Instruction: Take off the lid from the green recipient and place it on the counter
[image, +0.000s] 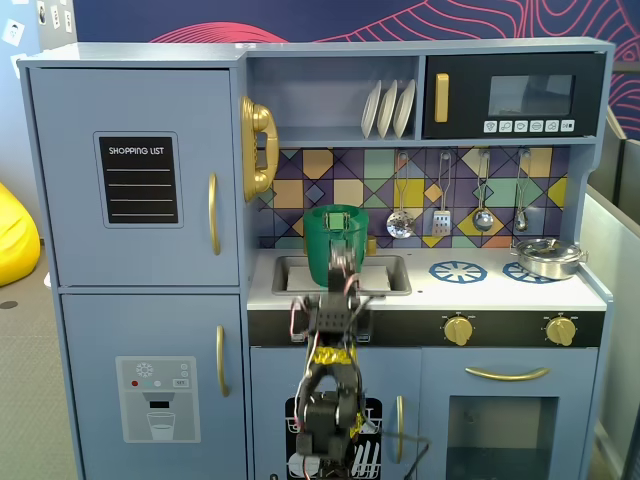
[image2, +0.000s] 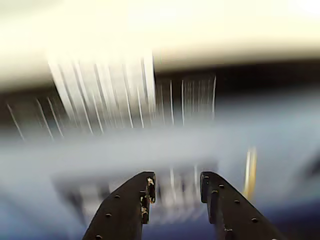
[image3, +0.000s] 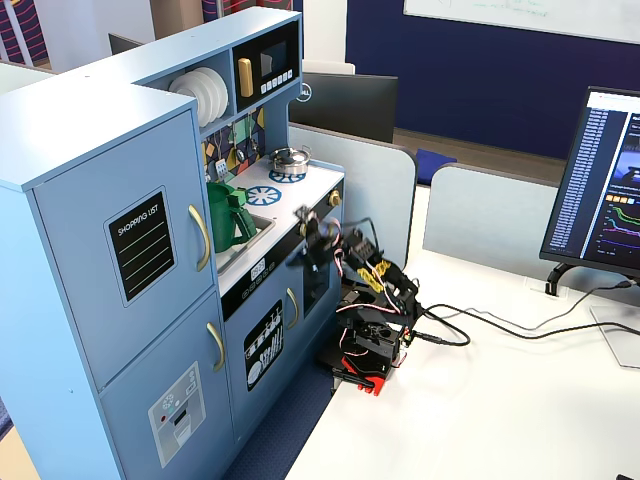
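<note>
The green recipient (image: 336, 245) stands in the sink at the counter's left end; it also shows in the other fixed view (image3: 228, 215). The lid (image: 336, 209) seems to sit on its rim, seen edge-on and hard to make out. The counter (image: 500, 290) is pale with blue burner rings. My gripper (image: 342, 266) is motion-blurred, raised in front of the counter's front edge, just before the recipient and apart from it (image3: 304, 226). In the wrist view my gripper (image2: 177, 184) is open and empty; the background is smeared.
A silver pot (image: 548, 257) with its lid stands on the right burner (image3: 290, 158). Utensils (image: 440, 205) hang on the back wall above the counter. The arm's base (image3: 368, 345) sits on a white desk beside the kitchen, with cables (image3: 500, 325) and a monitor (image3: 605, 185).
</note>
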